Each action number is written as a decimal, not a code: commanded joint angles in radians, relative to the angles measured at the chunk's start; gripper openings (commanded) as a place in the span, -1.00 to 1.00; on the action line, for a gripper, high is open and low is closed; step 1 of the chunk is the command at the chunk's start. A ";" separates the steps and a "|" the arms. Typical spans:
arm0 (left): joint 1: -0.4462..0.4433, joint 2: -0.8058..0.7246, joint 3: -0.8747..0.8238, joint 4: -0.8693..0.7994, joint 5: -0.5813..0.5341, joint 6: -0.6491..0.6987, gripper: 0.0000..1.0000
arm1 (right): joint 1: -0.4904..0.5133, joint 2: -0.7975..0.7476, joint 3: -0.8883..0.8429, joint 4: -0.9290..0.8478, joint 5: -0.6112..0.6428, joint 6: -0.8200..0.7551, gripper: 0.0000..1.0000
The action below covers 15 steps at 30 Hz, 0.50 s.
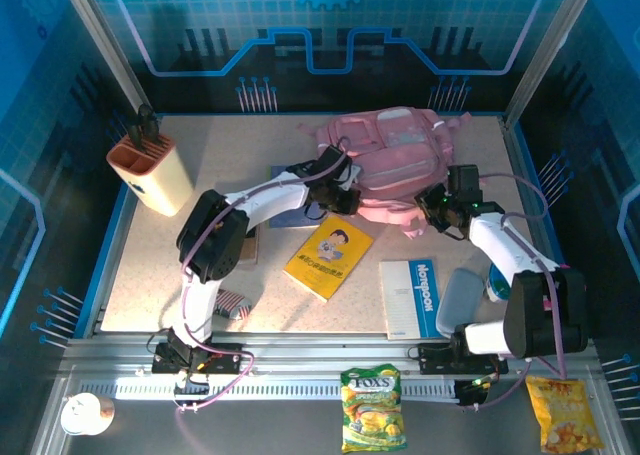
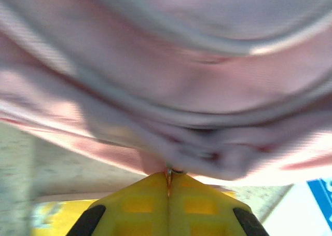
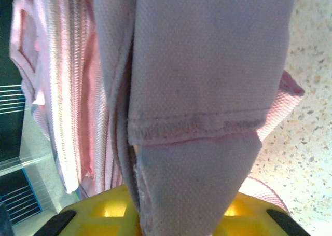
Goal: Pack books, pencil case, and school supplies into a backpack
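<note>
From above, the pink backpack (image 1: 385, 160) lies flat at the far side of the counter (image 1: 230, 145). I cannot see inside it. The left claw (image 1: 335, 190) is at the near left edge of the backpack, and the right claw (image 1: 435, 207) is at its near right edge. The books are out on the counter. The yellow book (image 1: 328, 258) lies near the middle. The white book (image 1: 412, 297) with a blue band lies to its right. The blue-purple book (image 1: 290, 218) is partly under the left arm. The striped pencil case (image 1: 232, 305) sits near the left arm's base. A beige holder (image 1: 150, 170) with an orange top stands at the far left, with dark things sticking up in it.

From the left wrist, the left claw (image 2: 169, 176) is squeezed tight, pinching a tiny bit of the backpack (image 2: 171, 91) at its tip.

From the right wrist, the right claw (image 3: 181, 207) is narrow and holds a flap of the backpack's (image 3: 207, 75) pink cloth between its yellow fingers (image 3: 98, 210).
</note>
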 commanded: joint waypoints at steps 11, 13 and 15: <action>0.180 0.128 0.209 -0.049 -0.133 0.008 -1.00 | -0.030 -0.057 0.069 0.019 -0.047 -0.049 -0.47; 0.184 0.149 0.240 -0.024 -0.140 -0.002 -1.00 | -0.029 -0.059 0.061 0.031 -0.053 -0.042 -0.47; 0.184 0.175 0.280 -0.012 -0.156 -0.005 -1.00 | -0.022 -0.058 0.051 0.051 -0.060 -0.028 -0.47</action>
